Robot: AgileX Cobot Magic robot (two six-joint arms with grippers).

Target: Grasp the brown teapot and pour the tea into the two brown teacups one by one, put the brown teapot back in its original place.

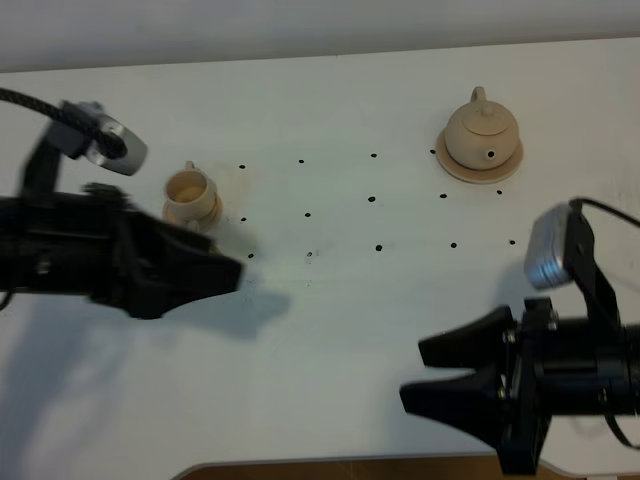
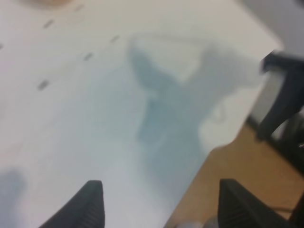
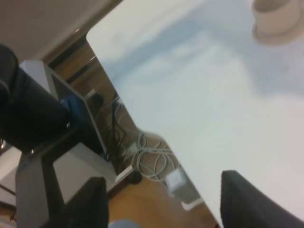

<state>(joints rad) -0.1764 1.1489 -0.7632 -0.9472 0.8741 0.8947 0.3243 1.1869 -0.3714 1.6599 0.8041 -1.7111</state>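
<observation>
The brown teapot [image 1: 483,128] sits upright with its lid on, resting on its round clay disc [image 1: 458,168] at the far right of the white counter [image 1: 340,330]. Its handle points to the far edge and its spout to the near side. Neither arm is close to it.

One brown teacup [image 1: 189,188] stands on its small saucer [image 1: 212,208] at the far left, well apart from the teapot and just beyond the left arm. Black dots [image 1: 372,199] mark the counter between them.

The left end effector [image 2: 161,204] hovers over a second, mostly hidden teacup near that one, its fingers spread wide with nothing between them. The right end effector [image 1: 430,372] hangs above the near right part of the counter, pointing left, with its two fingers [image 1: 445,348] parted and empty.

In the right wrist view a blurred beige cup [image 3: 278,19] on a saucer shows beyond the fingers. I cannot tell whether it is the same teacup. Cables [image 3: 152,159] lie on the floor below the counter edge
</observation>
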